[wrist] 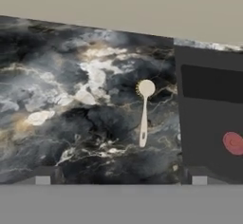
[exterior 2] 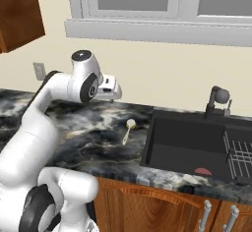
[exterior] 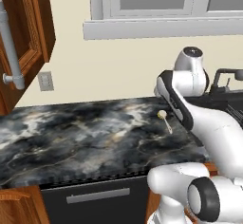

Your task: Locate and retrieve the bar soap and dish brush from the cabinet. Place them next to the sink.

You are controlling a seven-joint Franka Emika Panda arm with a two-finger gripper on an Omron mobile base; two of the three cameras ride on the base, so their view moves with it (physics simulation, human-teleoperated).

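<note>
The dish brush (wrist: 144, 111) lies flat on the dark marble counter (wrist: 71, 123) just left of the sink (wrist: 209, 118), head toward the wall; it also shows as the dish brush (exterior 2: 128, 129) and the dish brush (exterior: 164, 119). The pink bar soap (wrist: 233, 142) rests on the sink floor near its front edge, seen too as the bar soap (exterior 2: 202, 171). My gripper (wrist: 121, 182) hangs open and empty above the counter, over the brush's handle end, at the gripper (exterior 2: 112, 96). The cabinet (exterior: 28, 33) with its long grey handle (exterior: 10, 47) is at upper left, door shut.
A dark faucet (exterior 2: 217, 101) stands behind the sink, and a wire rack (exterior 2: 239, 152) sits in its right part. A wall outlet (exterior: 46, 81) and a window sill (exterior: 161, 28) are behind the counter. Low cabinets with short handles (exterior 2: 204, 214) sit below.
</note>
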